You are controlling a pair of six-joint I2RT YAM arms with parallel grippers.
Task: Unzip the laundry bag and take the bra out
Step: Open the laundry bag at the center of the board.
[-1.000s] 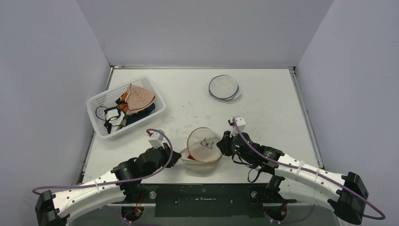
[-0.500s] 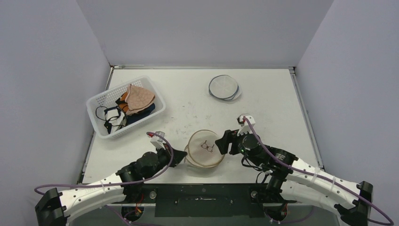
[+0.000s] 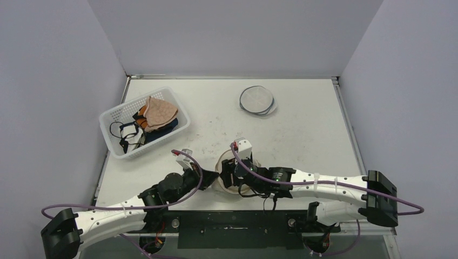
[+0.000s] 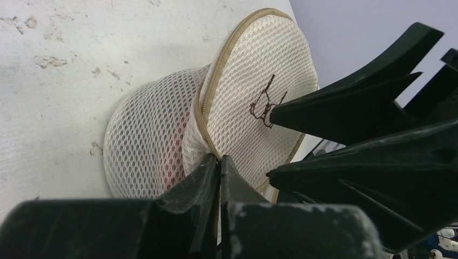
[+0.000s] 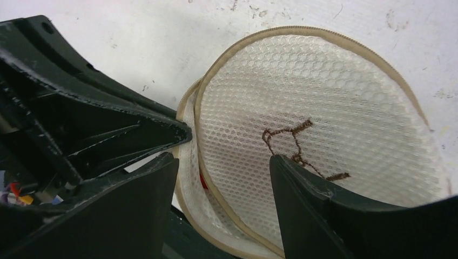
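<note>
Table (image 3: 302, 135) in white, scuffed, walled by plain grey panels, fills the overhead view. Both arms reach in from the 6 o'clock edge and meet just inside it.

At about 9 o'clock stands a white plastic basket (image 3: 162, 141), set at an angle, holding a peach bra (image 3: 160, 110) on top of darker garments and black straps.

At 6 o'clock on the table, between the two grippers, sits the laundry bag (image 4: 151, 140), a round white mesh pouch trimmed in tan. It is partly unzipped: its lid (image 5: 335, 108) stands tilted up off the lower half. In the overhead view the right arm covers most of it.

At about 1 o'clock, well apart from the rest, lies a second mesh bag (image 3: 257, 100), flat and round with a dark rim.

The left gripper (image 4: 220, 162) comes at the bag from 8 o'clock, its jaws pressed together on the tan seam where lid and body meet. The right gripper (image 5: 224, 159) comes in from 3 o'clock with its jaws spread wide, the lower-left edge of the lid lying in the gap. It grips nothing. Whether a fingertip touches the mesh cannot be told.

A brown stitched motif (image 5: 294, 143) marks the face of the lid. Something red (image 4: 172, 162) shows faintly through the mesh of the lower half.
</note>
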